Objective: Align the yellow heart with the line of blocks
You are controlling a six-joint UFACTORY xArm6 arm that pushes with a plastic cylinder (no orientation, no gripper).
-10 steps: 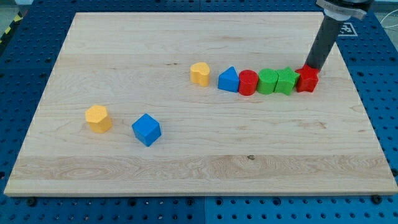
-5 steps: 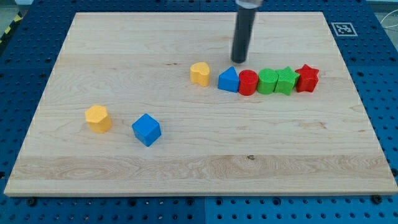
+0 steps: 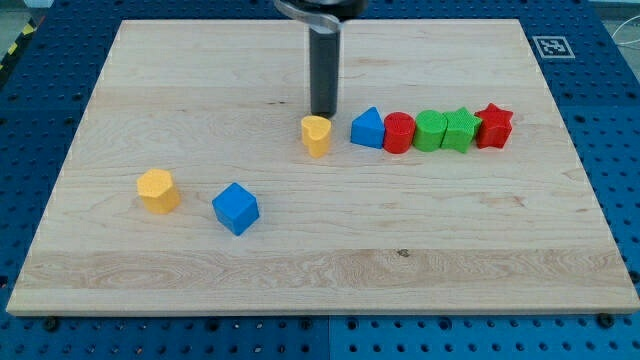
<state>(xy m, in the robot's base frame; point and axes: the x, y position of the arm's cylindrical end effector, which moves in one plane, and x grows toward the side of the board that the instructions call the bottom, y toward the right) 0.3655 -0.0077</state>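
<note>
Since the earlier frames the rod has swept from the view's right end of the row toward the left, and the yellow heart (image 3: 316, 135) has slid slightly down and left of where it sat. The tool here is a plain dark rod with nothing to spread or pinch; its tip (image 3: 322, 114) now stands just above the heart, touching or nearly touching its upper edge.

The table (image 3: 300, 260) is a pale wooden board on a blue perforated bench (image 3: 620, 150), with a small printed marker (image 3: 550, 46) at its top-right corner.

The row comes next in size: a blue triangular block (image 3: 368, 129), a red cylinder (image 3: 399, 132), two green blocks (image 3: 431, 131) (image 3: 460, 130) whose shapes are hard to make out, and a red star (image 3: 495, 125), packed side by side and rising faintly toward the right.

The heart sits just left of the blue triangular block, a small gap between them, at about the row's height. The alignment looks nearly done; what seems left is closing that gap and trimming the height.

Well apart at lower left lie a blue cube (image 3: 236, 208) and a second yellow block (image 3: 158, 190).
</note>
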